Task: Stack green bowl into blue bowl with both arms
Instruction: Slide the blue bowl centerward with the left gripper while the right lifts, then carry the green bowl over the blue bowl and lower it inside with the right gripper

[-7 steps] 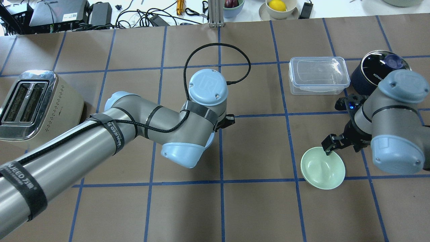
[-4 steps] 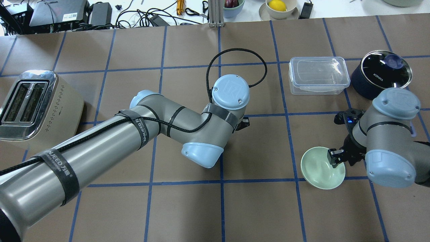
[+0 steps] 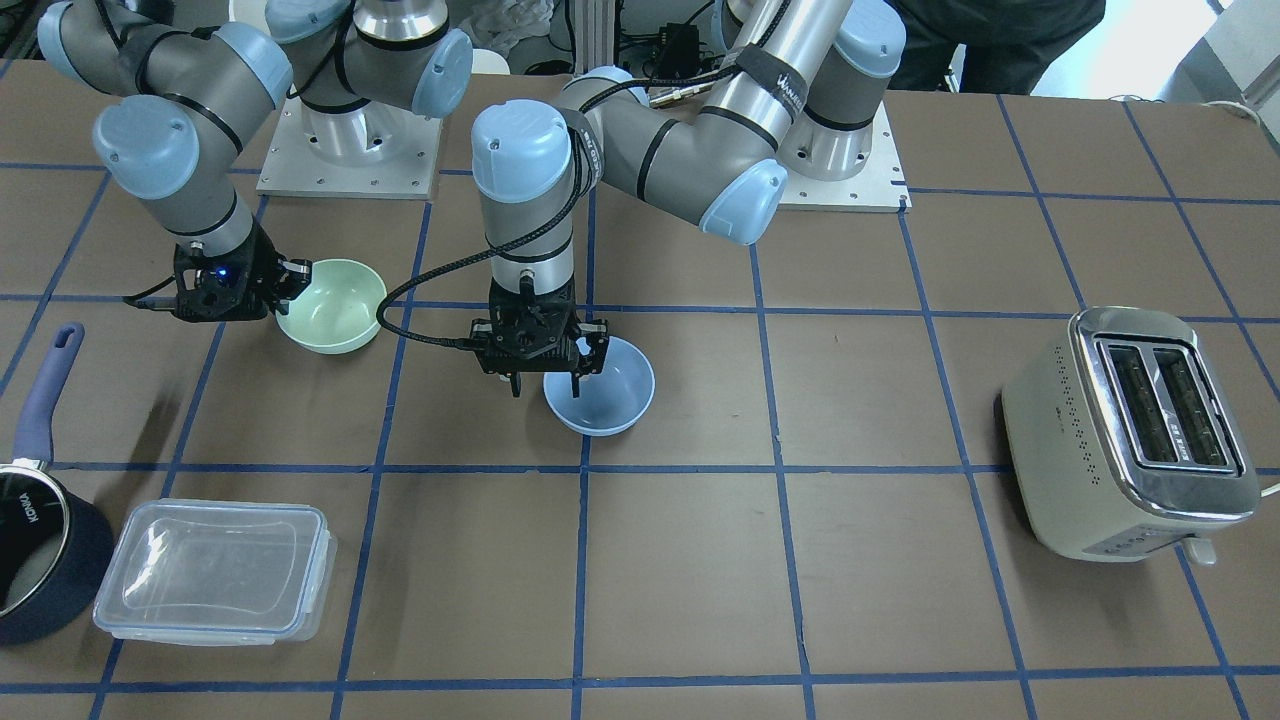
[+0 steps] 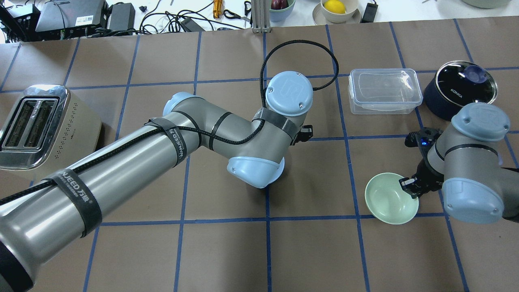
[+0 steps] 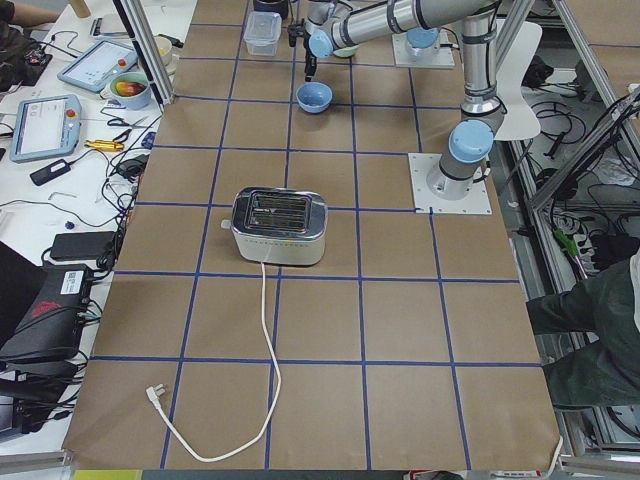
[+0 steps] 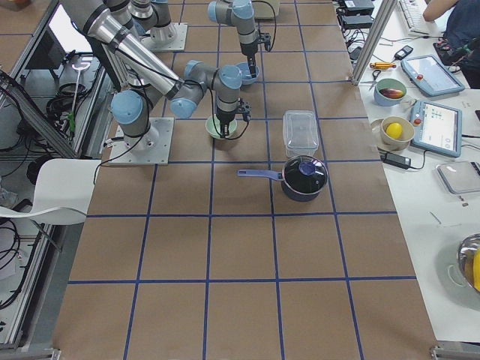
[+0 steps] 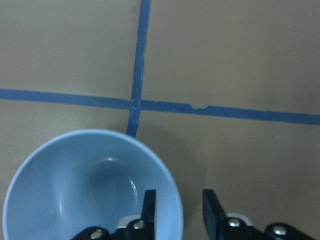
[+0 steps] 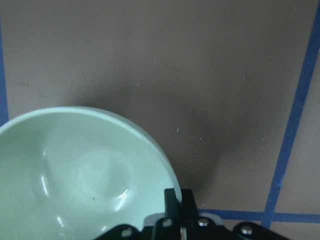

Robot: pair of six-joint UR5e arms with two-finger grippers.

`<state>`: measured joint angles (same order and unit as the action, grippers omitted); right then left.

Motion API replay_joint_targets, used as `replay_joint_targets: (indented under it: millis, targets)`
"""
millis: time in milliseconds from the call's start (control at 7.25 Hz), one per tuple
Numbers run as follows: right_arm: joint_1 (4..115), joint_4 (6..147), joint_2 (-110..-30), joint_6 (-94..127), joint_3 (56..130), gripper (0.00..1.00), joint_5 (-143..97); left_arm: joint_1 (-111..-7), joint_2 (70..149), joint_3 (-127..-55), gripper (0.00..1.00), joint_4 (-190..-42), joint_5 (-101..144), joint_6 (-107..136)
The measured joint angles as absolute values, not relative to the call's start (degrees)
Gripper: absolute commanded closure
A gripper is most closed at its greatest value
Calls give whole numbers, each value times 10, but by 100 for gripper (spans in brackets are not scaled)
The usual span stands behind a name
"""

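Note:
The pale mint-green bowl [image 4: 389, 198] sits on the brown table at the robot's right. My right gripper [image 4: 407, 184] is shut on its rim. In the right wrist view the two fingers [image 8: 172, 200] pinch the edge of the green bowl [image 8: 85, 175]. The light blue bowl [image 3: 610, 390] stands near the table's middle. My left gripper [image 3: 545, 380] is open and points straight down, with its jaws on either side of the bowl's rim. In the left wrist view one finger [image 7: 149, 205] is inside the blue bowl [image 7: 75, 185] and the other is outside. In the overhead view the left wrist hides that bowl.
A clear lidded plastic container [image 4: 383, 90] and a dark navy saucepan [image 4: 460, 87] stand beyond the green bowl. A steel toaster [image 4: 40, 125] stands at the far left, its cord trailing off [image 5: 265, 330]. Blue tape lines grid the table.
My left arm has swung to the right and its wrist now stands over the blue bowl. My right gripper has moved from the green bowl's far rim to its right rim, and the bowl shifted slightly right.

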<state>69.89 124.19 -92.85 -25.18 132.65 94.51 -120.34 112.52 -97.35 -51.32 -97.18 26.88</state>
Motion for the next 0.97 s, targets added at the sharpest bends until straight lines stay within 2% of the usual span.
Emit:
replay_joint_targets:
  millis: [414, 966]
  targets:
    - [724, 1117, -881, -173, 1188, 100, 881, -1101, 1041, -959, 0, -575, -938, 146]
    - [905, 1100, -811, 105, 1062, 100, 817, -931, 915, -924, 0, -792, -874, -30]
